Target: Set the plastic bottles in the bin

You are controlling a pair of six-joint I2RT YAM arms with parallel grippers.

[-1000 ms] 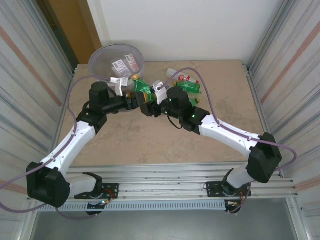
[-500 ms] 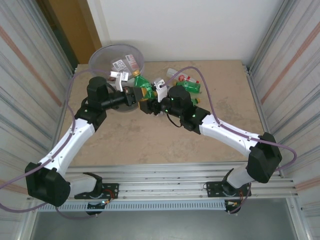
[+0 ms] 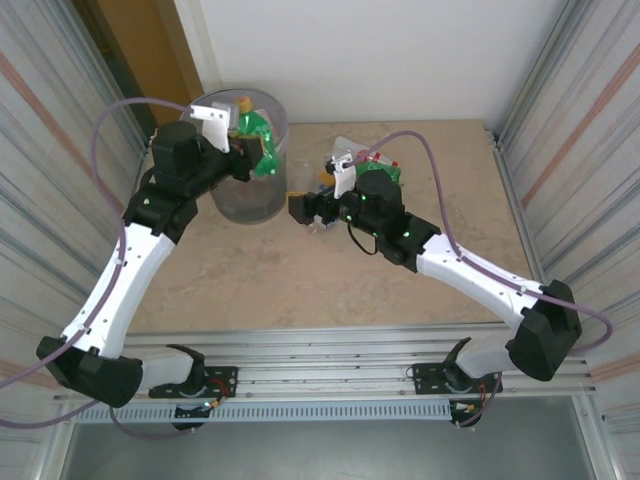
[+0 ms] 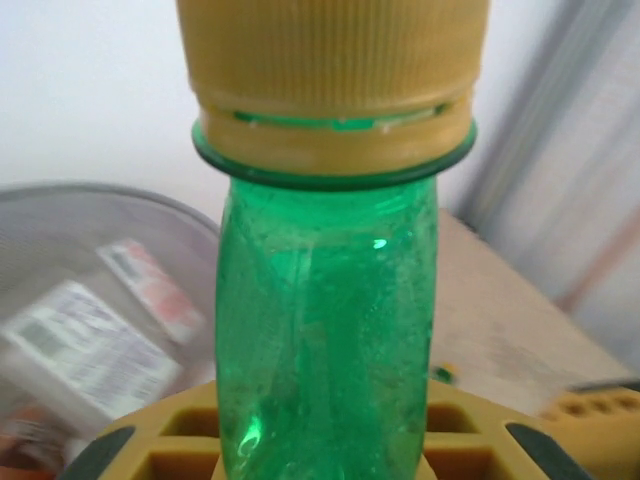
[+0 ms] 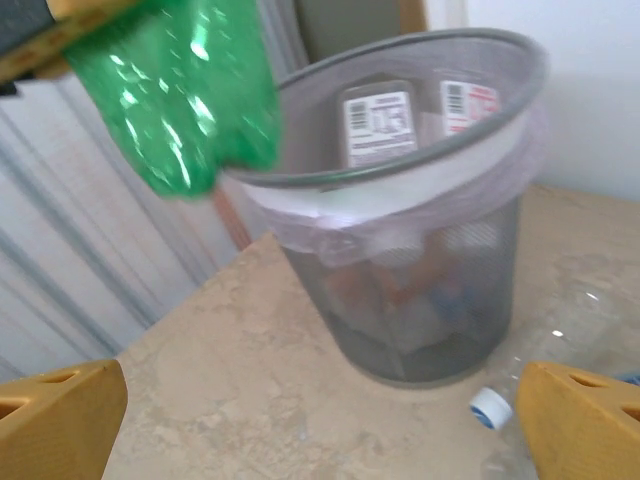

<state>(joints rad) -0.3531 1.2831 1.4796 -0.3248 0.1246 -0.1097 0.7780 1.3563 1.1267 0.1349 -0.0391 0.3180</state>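
While our left gripper (image 3: 252, 152) is clamping tight on a green bottle (image 3: 259, 133) with a yellow cap, we are holding that bottle up at the rim of the bin (image 3: 238, 205), which is standing at the far left corner of the table (image 3: 300, 290). Labelled plastic packs are lying inside the bin. Our right gripper (image 3: 303, 208) is hanging wide apart, gripping nothing, just right of the bin. More plastic bottles (image 3: 378, 168) are lying near the far edge, a clear bottle (image 5: 492, 405) nearest the bin.
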